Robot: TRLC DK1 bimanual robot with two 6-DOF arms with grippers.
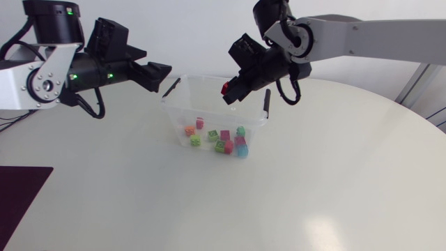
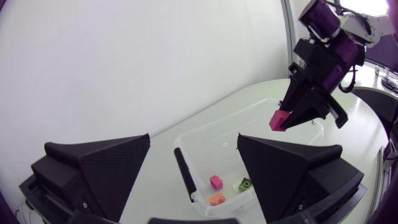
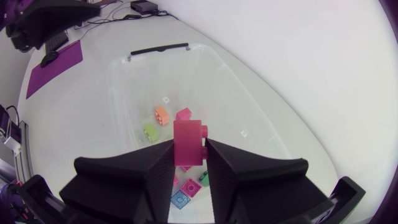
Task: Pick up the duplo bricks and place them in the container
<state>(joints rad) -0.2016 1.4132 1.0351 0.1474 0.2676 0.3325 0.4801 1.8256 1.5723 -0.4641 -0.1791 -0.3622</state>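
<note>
R gripper (image 1: 229, 93) grips pink brick (image 3: 188, 143) over clear container (image 1: 170, 113); L gripper (image 1: 160, 75) wide open by its left rim.

White round table (image 1: 334, 174) with a glossy top, its curved edge showing at the right. Soft light glare sits on its near right part. A dark purple mat (image 1: 21, 192) lies flat at the table's left edge.
</note>
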